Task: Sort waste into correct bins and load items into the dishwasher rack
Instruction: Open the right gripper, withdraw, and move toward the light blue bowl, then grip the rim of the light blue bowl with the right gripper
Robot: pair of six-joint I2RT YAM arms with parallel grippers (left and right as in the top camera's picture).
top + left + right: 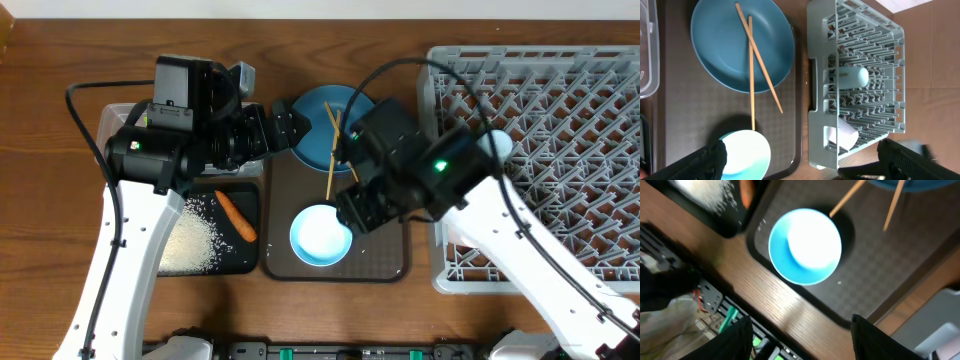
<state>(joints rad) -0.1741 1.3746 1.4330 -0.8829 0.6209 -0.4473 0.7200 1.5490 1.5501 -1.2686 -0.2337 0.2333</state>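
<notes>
The blue plate (pixel 318 108) lies at the back of the brown serving tray (pixel 385 262) with two wooden chopsticks (pixel 331 150) across it; both also show in the left wrist view (pixel 742 45) (pixel 751 65). The light-blue cup (pixel 320 236) stands upright at the tray's front (pixel 805 245). My left gripper (pixel 291 127) is open and empty over the plate's left edge. My right gripper (pixel 350 208) is open and empty just above and behind the cup. The black tray (pixel 240 262) holds rice (pixel 190 240) and the carrot (pixel 236 218). Tissue and wrapper are out of view.
The grey dishwasher rack (pixel 560 130) fills the right side; two pale cup-like items sit in it (pixel 855 77) (pixel 842 136). The clear tub (pixel 112 122) is at the back left, mostly under my left arm. The table's front edge is close below the tray (pixel 790 310).
</notes>
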